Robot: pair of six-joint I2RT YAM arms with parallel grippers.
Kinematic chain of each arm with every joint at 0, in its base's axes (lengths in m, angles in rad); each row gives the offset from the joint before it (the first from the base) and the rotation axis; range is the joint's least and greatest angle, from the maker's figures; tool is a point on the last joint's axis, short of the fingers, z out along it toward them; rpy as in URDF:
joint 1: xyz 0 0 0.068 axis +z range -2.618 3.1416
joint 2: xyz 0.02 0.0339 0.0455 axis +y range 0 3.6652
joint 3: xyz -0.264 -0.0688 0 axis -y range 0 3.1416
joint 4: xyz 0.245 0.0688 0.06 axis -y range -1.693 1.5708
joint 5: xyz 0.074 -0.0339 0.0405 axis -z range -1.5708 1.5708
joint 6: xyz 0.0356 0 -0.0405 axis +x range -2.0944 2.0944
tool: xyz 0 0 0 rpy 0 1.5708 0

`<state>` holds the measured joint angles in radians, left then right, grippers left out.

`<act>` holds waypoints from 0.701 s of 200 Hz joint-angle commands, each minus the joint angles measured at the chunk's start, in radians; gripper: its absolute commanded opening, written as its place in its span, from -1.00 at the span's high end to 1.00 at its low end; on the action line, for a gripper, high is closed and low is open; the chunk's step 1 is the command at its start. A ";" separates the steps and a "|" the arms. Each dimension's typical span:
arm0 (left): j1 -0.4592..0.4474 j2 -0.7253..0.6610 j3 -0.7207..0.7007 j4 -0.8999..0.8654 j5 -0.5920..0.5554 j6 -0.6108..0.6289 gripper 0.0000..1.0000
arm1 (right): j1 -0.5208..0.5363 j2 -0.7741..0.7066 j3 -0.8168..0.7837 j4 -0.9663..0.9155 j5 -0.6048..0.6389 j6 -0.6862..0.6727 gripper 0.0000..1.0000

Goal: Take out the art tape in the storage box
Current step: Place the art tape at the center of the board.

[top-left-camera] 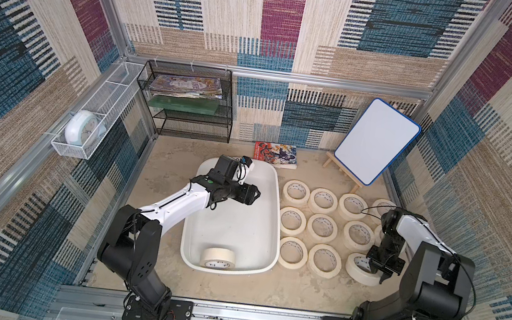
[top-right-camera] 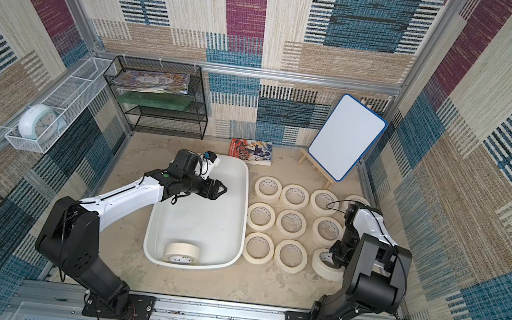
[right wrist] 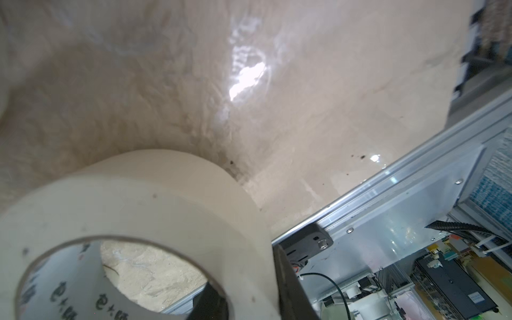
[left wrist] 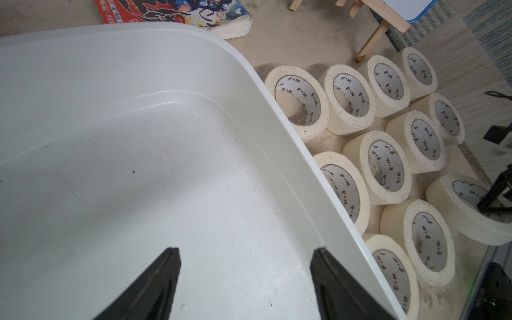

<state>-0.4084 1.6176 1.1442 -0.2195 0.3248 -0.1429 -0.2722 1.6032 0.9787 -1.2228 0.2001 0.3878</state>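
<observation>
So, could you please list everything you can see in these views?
box: 1, white, centre of table.
tape rolls: 12, cream; eleven right of the box, one inside it.
book: 1, red-blue, behind box.
whiteboard: 1, blue-rimmed, back right on wooden easel.
rack: 1, black, back left, holding magazines.
basket: 1, white, left wall.
clock: 1, pale blue-white, in basket.
left gripper: black, open, over box.
right gripper: black, shut on near-right roll.
</observation>
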 commanded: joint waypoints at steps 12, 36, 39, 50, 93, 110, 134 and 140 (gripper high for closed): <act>0.008 -0.009 -0.012 0.037 0.028 -0.010 -0.59 | 0.000 0.043 0.077 0.002 -0.010 -0.035 1.00; 0.012 -0.002 -0.011 0.045 0.037 -0.020 -0.59 | 0.000 -0.003 0.098 0.013 -0.039 -0.054 1.00; 0.011 0.000 -0.011 0.047 0.039 -0.020 -0.59 | 0.001 -0.009 0.097 0.013 -0.042 -0.055 1.00; 0.011 0.007 -0.008 0.049 0.045 -0.023 -0.59 | 0.002 -0.036 0.090 0.018 -0.055 -0.057 0.66; 0.013 0.017 0.000 0.039 0.063 -0.032 -0.59 | 0.001 -0.089 0.057 0.045 -0.120 -0.072 -0.12; 0.011 0.007 -0.004 0.037 0.057 -0.032 -0.59 | 0.002 -0.097 0.056 0.046 -0.129 -0.077 -0.28; 0.012 -0.009 -0.005 0.019 0.045 -0.024 -0.59 | 0.010 -0.128 0.103 0.038 -0.140 -0.081 -0.28; 0.011 -0.015 -0.005 0.011 0.040 -0.022 -0.59 | 0.019 -0.135 0.124 0.031 -0.155 -0.085 -0.28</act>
<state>-0.3969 1.6215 1.1378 -0.1921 0.3660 -0.1726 -0.2684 1.4940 1.0512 -1.1809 0.0845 0.3164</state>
